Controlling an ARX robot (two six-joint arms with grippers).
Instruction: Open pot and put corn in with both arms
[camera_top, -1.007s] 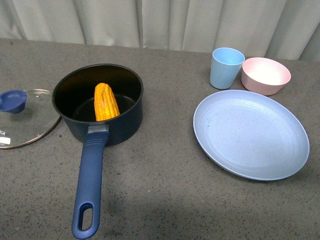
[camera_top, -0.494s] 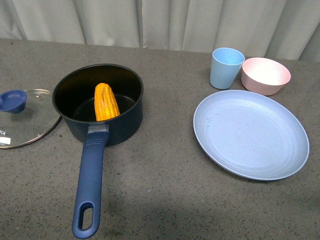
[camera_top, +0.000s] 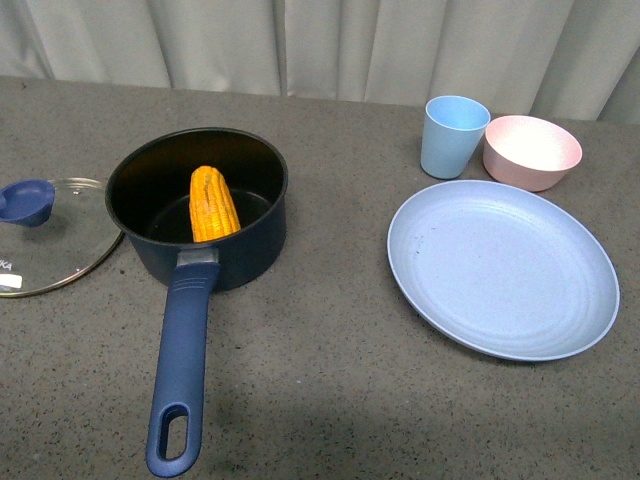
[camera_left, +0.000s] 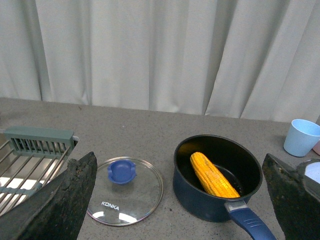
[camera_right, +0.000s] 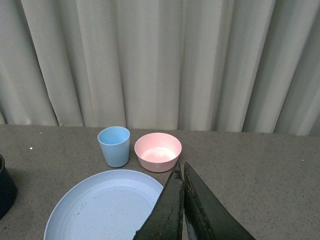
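The dark navy pot (camera_top: 196, 205) stands uncovered at the left of the grey table, its long blue handle (camera_top: 180, 370) pointing toward me. Inside it the yellow-orange corn (camera_top: 213, 203) leans against the near wall; the left wrist view shows the pot (camera_left: 217, 177) and corn (camera_left: 214, 175) too. The glass lid (camera_top: 48, 232) with a blue knob lies flat on the table left of the pot. No arm appears in the front view. My left gripper (camera_left: 180, 200) is open and empty, held high and back from lid and pot. My right gripper (camera_right: 182, 167) is shut on nothing, held up on the near side of the plate.
A large pale blue plate (camera_top: 502, 268) lies at the right, with a light blue cup (camera_top: 453, 135) and a pink bowl (camera_top: 531, 151) behind it. A green dish rack (camera_left: 30, 160) stands left of the lid. White curtains hang behind the table.
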